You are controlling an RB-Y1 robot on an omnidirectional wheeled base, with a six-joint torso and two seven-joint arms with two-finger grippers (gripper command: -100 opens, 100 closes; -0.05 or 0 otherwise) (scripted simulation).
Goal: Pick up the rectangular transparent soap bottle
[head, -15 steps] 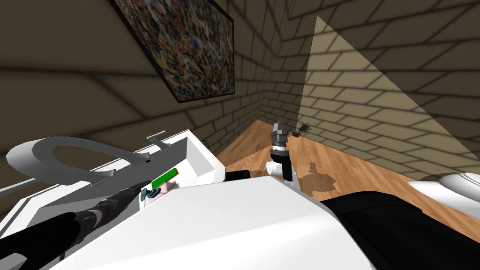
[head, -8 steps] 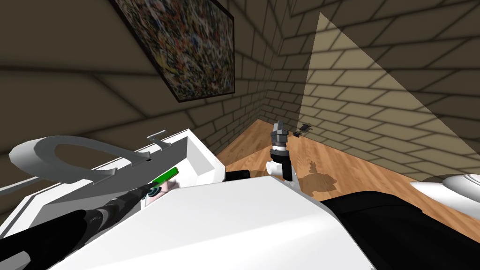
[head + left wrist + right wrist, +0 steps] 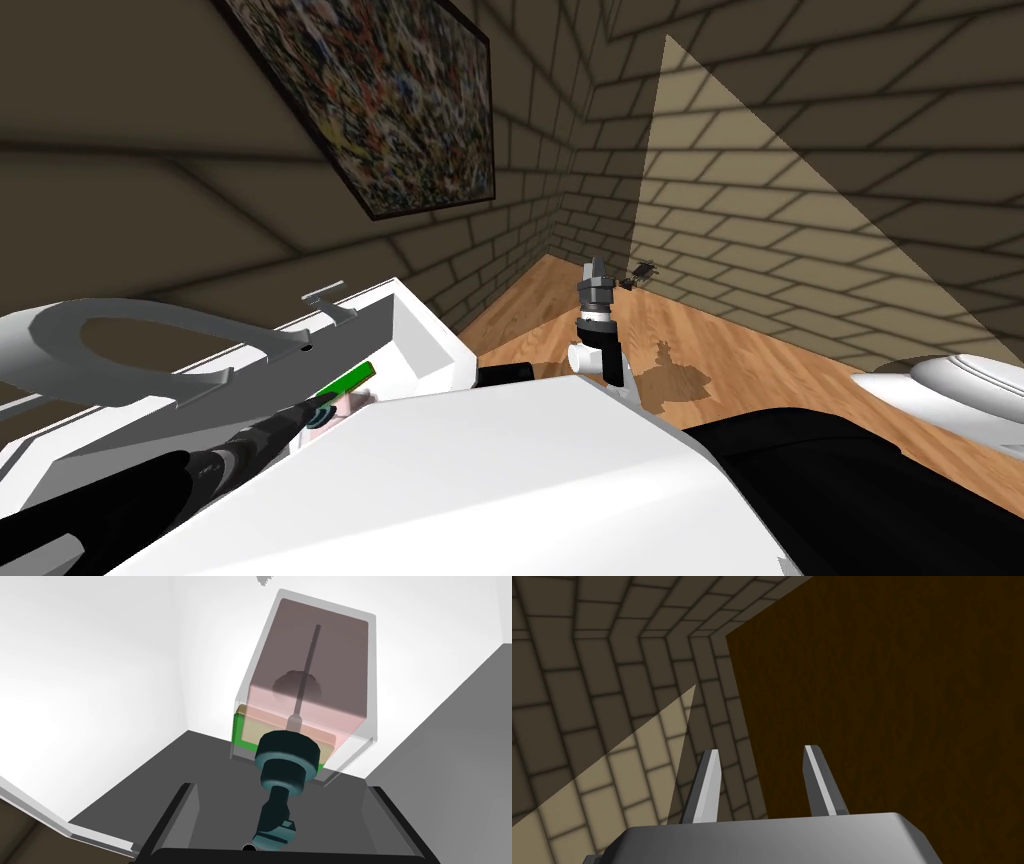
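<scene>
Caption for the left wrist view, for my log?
Open left gripper straddles the dark pump of the clear soap bottle, by a white wall.

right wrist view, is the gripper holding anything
No, the right gripper stands open with nothing in the gap.

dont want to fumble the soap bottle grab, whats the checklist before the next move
1. Left gripper open: ok.
2. Soap bottle centred ahead of it: ok, its pump sits between the fingers.
3. Fingers alongside the bottle's body: not ok, most of it lies beyond the tips.
4. Green object by the bottle clear of the fingers: ok.
5. Right gripper open, out of the way: ok.
</scene>
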